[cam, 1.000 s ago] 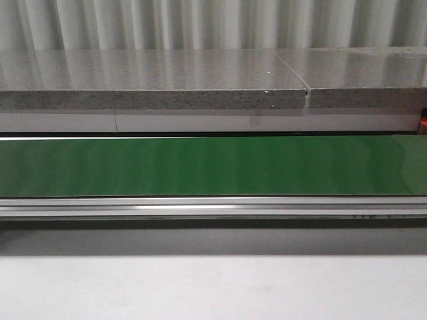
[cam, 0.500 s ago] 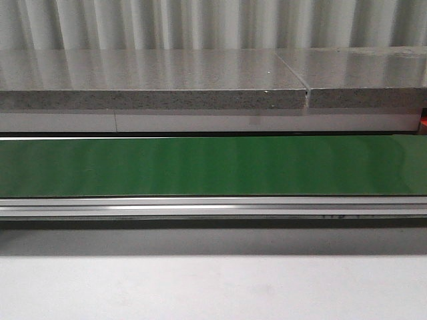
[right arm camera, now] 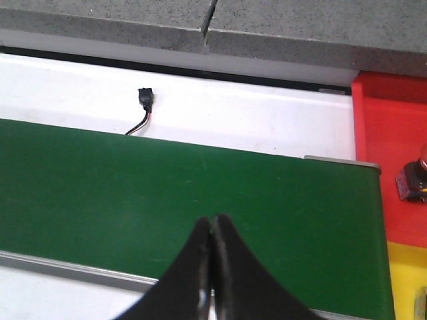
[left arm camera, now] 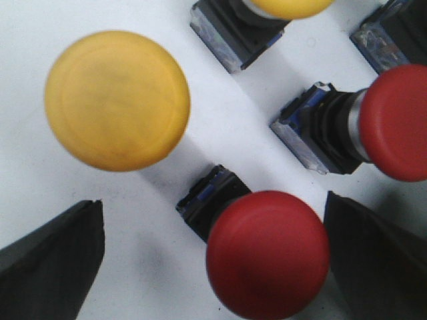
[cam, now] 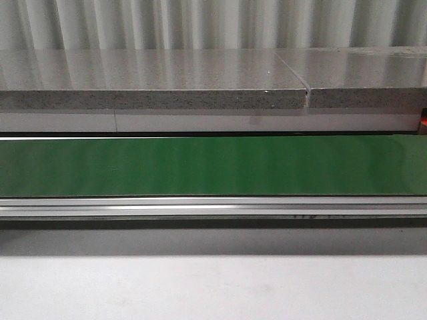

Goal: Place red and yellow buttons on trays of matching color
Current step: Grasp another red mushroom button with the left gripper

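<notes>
In the left wrist view, my left gripper (left arm camera: 213, 207) is open low over a white surface, its dark fingers (left arm camera: 53, 263) on either side of a red button (left arm camera: 267, 260) with a black base. That button's cap lies close to one finger without being held. A second red button (left arm camera: 393, 130) lies on its side nearby. A yellow button (left arm camera: 117, 100) stands beside them, and another yellow button (left arm camera: 290, 5) is cut off at the frame edge. My right gripper (right arm camera: 212, 223) is shut and empty over the green belt (right arm camera: 167, 187). Beyond the belt's end sit a red tray (right arm camera: 387, 127), with one button (right arm camera: 415, 181) on it, and a yellow tray (right arm camera: 405, 280).
The front view shows the green conveyor belt (cam: 213, 167), its metal rail (cam: 213, 207), a grey stone slab (cam: 153, 80) behind and a white tabletop (cam: 213, 287) in front; neither arm appears there. A small wired connector (right arm camera: 145, 99) lies on the white strip behind the belt.
A small dark mark on the belt's front rail has shifted left in the front view. Nothing else differs there.
</notes>
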`<state>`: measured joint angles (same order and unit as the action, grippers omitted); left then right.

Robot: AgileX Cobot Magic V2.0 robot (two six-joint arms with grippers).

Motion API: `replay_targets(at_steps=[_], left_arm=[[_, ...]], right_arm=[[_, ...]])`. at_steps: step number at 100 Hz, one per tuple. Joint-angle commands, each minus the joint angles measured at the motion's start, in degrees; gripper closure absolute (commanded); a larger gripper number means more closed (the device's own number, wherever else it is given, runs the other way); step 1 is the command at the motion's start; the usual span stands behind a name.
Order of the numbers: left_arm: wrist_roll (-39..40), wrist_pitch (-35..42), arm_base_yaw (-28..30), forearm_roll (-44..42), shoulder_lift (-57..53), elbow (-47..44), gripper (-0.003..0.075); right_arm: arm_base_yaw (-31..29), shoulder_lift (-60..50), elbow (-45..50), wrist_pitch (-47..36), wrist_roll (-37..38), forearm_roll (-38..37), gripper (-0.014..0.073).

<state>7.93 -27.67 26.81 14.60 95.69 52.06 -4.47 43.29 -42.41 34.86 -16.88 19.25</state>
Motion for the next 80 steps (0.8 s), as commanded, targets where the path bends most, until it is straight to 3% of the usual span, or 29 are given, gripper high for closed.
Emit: replay_targets(at_steps=[1,16,31,45,80], left_arm=[[0.0,2.3,0.1,0.8,-1.9,1.6,0.0092],[-1.7,2.0,0.1,0.8,-1.9,2.0,0.0239],[-3.5,-2.1,0.1,0.8,-2.0,3.7,0.0528],[-4.4,-5.8,0.1,0.9,-2.9,4.9,0.0742],[-7.1,-8.7,-0.9,0.9,-15.8,4.9,0.0740]], right_arm=[[0.0,-0.5,-1.5,-4.0,-0.7,0.8,0.0661],[0.0,-0.5,-1.5,-4.0,-0.7,0.8,0.0661],[0.0,-0.5,-1.5,-4.0,-0.7,0.8,0.0661],[0.0,-0.5,-1.5,-4.0,-0.7,0.8,0.0661],[0.0,-0.5,-1.5,-4.0,-0.7,0.8,0.0661]])
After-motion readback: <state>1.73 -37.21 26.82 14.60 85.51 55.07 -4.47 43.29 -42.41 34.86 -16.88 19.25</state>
